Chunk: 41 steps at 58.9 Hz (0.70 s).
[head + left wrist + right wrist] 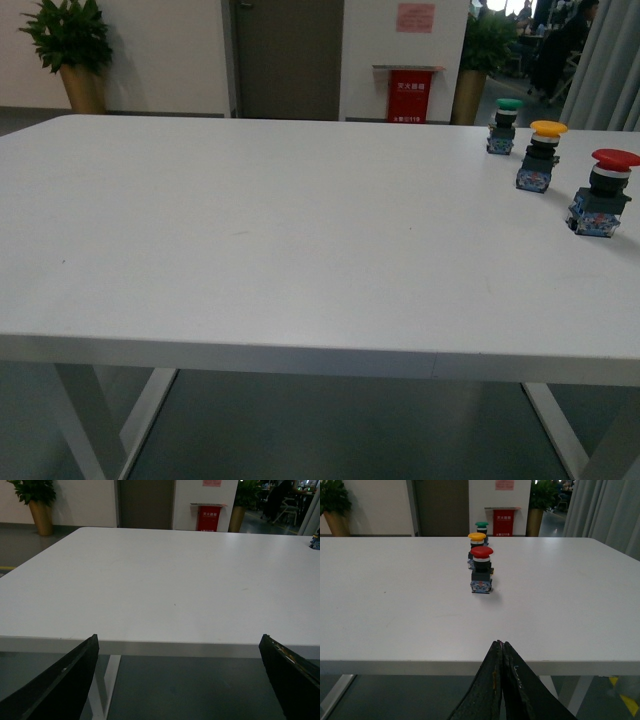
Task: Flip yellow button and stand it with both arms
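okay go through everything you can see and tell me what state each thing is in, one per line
yellow button: upright, cap up, untouched
red button: upright, cap up
green button: upright, cap up
left tool: open, empty, off the table edge
right tool: shut, empty, short of the table
table: buttons at its right side

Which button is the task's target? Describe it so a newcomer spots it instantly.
On the white table, three push-buttons stand in a row near the far right edge. The yellow button is the middle one, between the green button and the larger red button; only its cap is yellow-orange.
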Tool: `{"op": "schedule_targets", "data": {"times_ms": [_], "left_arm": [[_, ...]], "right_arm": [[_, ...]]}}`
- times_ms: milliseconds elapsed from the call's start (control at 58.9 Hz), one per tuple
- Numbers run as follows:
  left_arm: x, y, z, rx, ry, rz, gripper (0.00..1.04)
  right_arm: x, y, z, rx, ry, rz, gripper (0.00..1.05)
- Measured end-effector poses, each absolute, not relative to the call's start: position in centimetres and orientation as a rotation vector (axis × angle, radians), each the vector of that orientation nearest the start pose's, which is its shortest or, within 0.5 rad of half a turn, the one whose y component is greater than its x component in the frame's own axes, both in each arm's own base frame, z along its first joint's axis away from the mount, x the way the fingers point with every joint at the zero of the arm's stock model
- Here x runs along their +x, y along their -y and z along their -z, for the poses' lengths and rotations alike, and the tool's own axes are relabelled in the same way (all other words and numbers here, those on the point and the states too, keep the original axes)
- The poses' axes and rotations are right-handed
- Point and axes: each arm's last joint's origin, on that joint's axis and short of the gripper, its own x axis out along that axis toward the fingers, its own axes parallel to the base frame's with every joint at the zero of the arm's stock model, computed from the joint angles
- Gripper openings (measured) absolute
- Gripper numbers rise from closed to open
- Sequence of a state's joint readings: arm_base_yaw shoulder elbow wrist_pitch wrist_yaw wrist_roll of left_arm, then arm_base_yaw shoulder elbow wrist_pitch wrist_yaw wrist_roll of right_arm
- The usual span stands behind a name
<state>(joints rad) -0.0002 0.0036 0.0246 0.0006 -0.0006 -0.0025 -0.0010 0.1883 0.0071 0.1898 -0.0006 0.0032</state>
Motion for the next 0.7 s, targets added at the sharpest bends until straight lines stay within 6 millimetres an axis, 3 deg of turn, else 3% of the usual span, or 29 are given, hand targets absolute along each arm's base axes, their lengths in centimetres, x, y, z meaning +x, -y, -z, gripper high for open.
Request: {"op": "schedule_targets", "data": {"times_ms": [509, 696], "left_arm": [[9.6, 0.0, -17.2, -0.002, 0.022, 0.000, 0.99], [9.6, 0.0, -17.2, -0.002, 0.022, 0.000, 0.99]], "right_arm": [[9.7, 0.0, -16.6, 0.002, 0.005, 0.000, 0.04], [9.7, 0.0, -16.6, 0.002, 0.005, 0.000, 0.33]]}}
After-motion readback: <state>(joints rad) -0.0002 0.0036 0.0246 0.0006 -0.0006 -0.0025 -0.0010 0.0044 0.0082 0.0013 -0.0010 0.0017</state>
